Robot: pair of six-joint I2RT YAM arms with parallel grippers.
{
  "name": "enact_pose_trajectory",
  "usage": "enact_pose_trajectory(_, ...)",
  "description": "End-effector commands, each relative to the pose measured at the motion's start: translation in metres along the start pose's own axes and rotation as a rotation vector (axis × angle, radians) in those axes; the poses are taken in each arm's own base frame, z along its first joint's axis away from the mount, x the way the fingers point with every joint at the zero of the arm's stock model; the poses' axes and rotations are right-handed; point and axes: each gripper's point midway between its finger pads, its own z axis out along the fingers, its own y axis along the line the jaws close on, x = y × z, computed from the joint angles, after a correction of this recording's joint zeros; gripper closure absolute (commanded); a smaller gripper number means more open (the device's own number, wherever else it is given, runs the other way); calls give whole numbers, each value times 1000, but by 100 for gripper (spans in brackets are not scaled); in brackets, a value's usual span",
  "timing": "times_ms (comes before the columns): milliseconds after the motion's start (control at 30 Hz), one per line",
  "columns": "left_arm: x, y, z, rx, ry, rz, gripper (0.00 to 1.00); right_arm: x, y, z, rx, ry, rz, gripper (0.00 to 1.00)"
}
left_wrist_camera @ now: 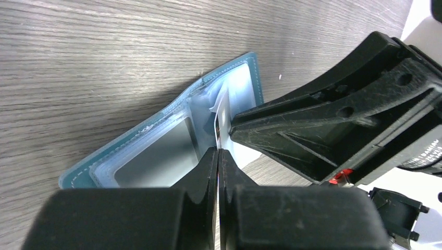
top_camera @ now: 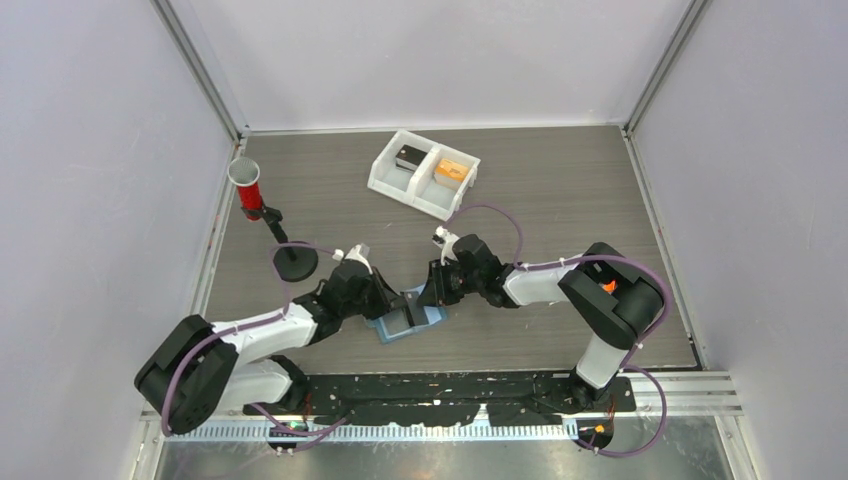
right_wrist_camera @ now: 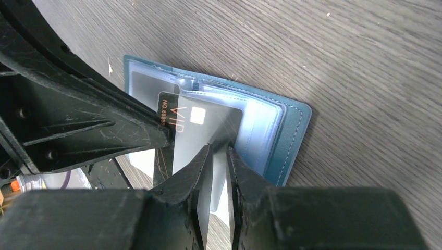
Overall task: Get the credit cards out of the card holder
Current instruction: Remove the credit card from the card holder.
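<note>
credit cards (right_wrist_camera: 208, 130) x2 | card holder (right_wrist_camera: 294, 125) x1 | white 2-compt tray (top_camera: 381, 174) x1 | blk box (top_camera: 408, 157) x1 | orange box (top_camera: 450, 170) x1 | red cup (top_camera: 246, 188) x1

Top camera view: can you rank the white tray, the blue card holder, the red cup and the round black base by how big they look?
1. white tray
2. card holder, though it is partly covered
3. red cup and round black base: too alike to rank

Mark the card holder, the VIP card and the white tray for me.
card holder (right_wrist_camera: 293, 133): right wrist view, blue cover edge.
VIP card (right_wrist_camera: 211, 126): right wrist view, grey face.
tray (top_camera: 405, 196): top view, near wall.
</note>
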Motion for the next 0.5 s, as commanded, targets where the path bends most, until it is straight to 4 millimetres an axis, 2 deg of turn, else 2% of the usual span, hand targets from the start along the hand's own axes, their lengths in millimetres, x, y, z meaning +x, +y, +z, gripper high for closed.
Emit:
enact_pose_trajectory(0,-10,-10,-7,42,-58,-9,100,19,-23,-1,98,40,25,76)
enact_pose_trajectory(67,-11,2,-12,-32,-60,-17,100,18,-26,-2,118,38,25,76)
enact_pose_trajectory(233,-17,19,-31,-133,-94,-22,100,17,-34,-3,157,42,28,76)
enact_pose_trajectory(367,-20,21,-47,-160,-114,-24,100,14,-34,-6,169,43,28,76)
enact_pose_trajectory(467,-23,11,-58,-126,-127,-36,100,9,-30,-10,165,38,22,76)
